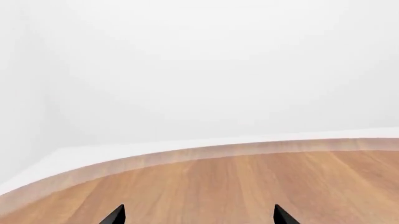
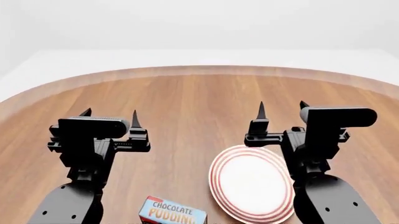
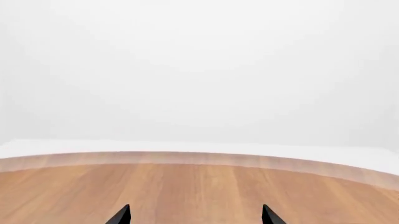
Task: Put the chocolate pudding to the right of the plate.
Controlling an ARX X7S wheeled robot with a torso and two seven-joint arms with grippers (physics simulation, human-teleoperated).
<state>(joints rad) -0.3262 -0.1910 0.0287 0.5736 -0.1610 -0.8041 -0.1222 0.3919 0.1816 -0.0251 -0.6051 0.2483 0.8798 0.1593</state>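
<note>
In the head view the chocolate pudding (image 2: 172,212), a small carton with a blue top edge and white lettering, lies at the near edge of the wooden table, cut off by the frame's bottom. The plate (image 2: 251,183), white with red rings, lies to its right, partly under my right arm. My left gripper (image 2: 110,119) is open and empty, held above the table beyond and to the left of the carton. My right gripper (image 2: 281,110) is open and empty, beyond the plate. In the wrist views, the left gripper (image 1: 198,215) and the right gripper (image 3: 194,215) show only dark tips over bare wood.
The round wooden table (image 2: 193,98) curves away to a far edge, with white floor and wall beyond. The table's far rim also shows in the left wrist view (image 1: 187,156) and the right wrist view (image 3: 199,158).
</note>
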